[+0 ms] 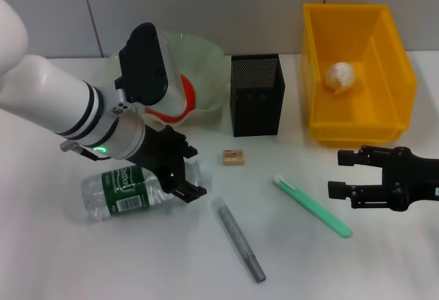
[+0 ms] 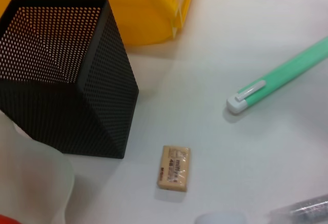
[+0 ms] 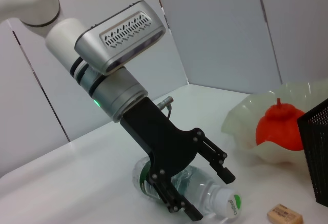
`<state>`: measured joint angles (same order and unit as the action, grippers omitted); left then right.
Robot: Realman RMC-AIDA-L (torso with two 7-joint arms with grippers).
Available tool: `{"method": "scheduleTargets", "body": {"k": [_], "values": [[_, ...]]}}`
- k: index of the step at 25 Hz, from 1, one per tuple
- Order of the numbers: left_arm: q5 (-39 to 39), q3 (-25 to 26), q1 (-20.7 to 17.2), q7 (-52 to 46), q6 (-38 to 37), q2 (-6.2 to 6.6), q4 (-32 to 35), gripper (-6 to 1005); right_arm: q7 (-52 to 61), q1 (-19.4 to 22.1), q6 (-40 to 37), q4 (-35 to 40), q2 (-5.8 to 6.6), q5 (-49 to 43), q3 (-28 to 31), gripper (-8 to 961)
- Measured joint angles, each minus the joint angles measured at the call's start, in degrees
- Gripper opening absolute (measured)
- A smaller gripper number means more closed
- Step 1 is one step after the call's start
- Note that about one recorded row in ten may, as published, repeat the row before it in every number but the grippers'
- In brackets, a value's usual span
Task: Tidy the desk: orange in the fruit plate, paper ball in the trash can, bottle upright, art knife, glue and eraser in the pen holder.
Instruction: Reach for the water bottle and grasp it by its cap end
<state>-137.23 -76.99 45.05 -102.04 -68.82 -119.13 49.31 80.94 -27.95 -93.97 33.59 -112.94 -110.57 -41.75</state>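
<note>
White desk (image 1: 384,272), items as we find them:

Clear plastic water bottle with green label and white screw cap (image 1: 127,190): lying on its side at the near left, cap pointing right. Our left gripper (image 1: 184,169) is lowered over its neck end, black fingers (image 3: 218,158) spread open on either side of it; we cannot tell whether they touch the plastic.

Red-orange round fruit with a small nub, the orange (image 3: 277,126): resting inside the wide translucent pale-green fruit plate with scalloped rim (image 1: 209,56) at the far left, largely hidden behind our left arm in the head view.

Square black metal-mesh pen holder (image 1: 256,94): upright, far centre, just right of the fruit plate; what it holds cannot be made out.

Small tan rectangular eraser with printed label (image 1: 233,157): flat on the desk, just near of the pen holder, apart from it.

Grey stick-shaped item (image 1: 239,239): lying diagonally at near centre, right of the bottle.

Mint-green pen-shaped tool with a white clip (image 1: 312,206): lying diagonally, right of the eraser.

Small crumpled white paper ball (image 1: 341,75): on the floor of the large rectangular bright-yellow plastic trash can (image 1: 396,53), far right.

Our right gripper (image 1: 336,174): raised above the desk at the near right, just right of the green tool, fingers open and holding nothing
</note>
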Motion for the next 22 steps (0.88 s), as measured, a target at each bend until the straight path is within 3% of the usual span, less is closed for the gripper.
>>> {"method": "scheduleTargets", "body": {"k": [22], "values": [[1.48, -3.43, 0.74, -0.08, 3.54, -0.05, -2.11, 770, -0.16, 0.52, 0.06, 0.15, 0.0, -0.03, 0.0, 839]]}}
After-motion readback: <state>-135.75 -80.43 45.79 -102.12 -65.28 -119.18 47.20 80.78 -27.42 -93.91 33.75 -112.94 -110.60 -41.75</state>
